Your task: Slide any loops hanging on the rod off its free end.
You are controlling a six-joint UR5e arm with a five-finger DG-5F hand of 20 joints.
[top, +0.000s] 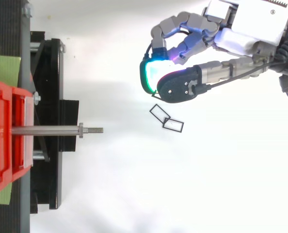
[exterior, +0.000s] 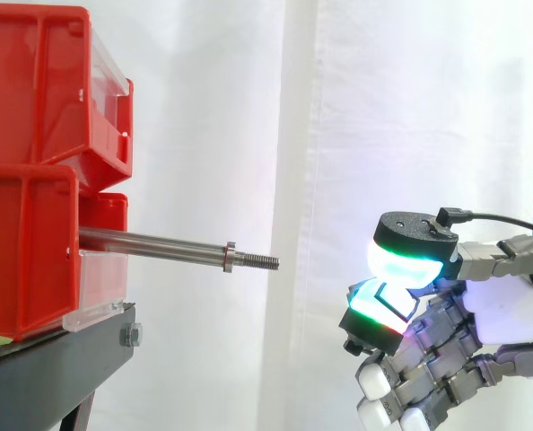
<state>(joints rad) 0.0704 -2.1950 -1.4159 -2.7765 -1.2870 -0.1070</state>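
The hand (top: pixel 237 35) hangs well clear of the rod's free end, fingers curled, its pads seemingly pinching one thin wire loop while two more lie below. The rod (exterior: pixel 159 243) juts bare from the red bins (exterior: pixel 29 224). The loops look light and floppy, so a pinch on the wire itself suits them best.

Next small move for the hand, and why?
Probably move the hand a little further from the rod and let go. The rod is bare to its threaded free end, and one thin wire loop is in the pinched fingertips and two more lie below, already clear of it. Nothing seems left to slide off.
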